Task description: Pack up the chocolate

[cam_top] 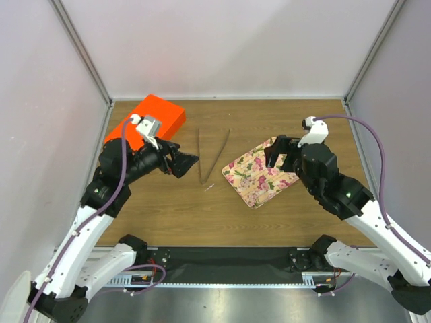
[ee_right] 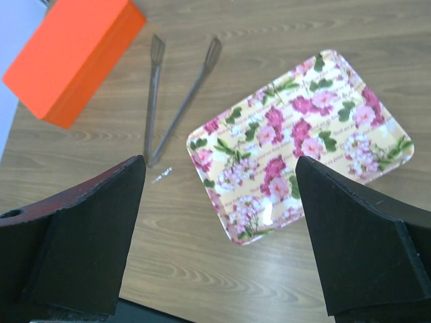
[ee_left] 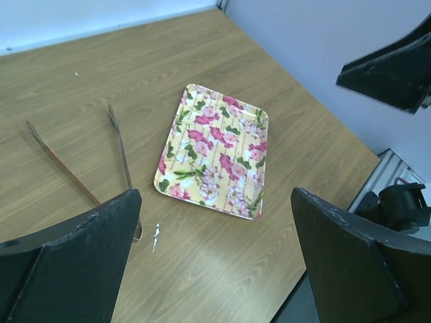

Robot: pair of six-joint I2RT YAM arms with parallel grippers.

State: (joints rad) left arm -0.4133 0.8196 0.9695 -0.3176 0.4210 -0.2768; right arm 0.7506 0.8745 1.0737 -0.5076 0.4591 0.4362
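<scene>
No chocolate shows in any view. The pink-flowered tray lies bare on the wooden table, right of centre; it also shows in the left wrist view and the right wrist view. My left gripper is open and empty, held above the table left of the metal tongs. My right gripper is open and empty, held over the tray's far right part. The tongs lie spread in a V between both grippers.
An orange box stands at the back left, behind my left arm; it also shows in the right wrist view. A small white scrap lies near the tongs' joined end. Grey walls enclose the table on three sides.
</scene>
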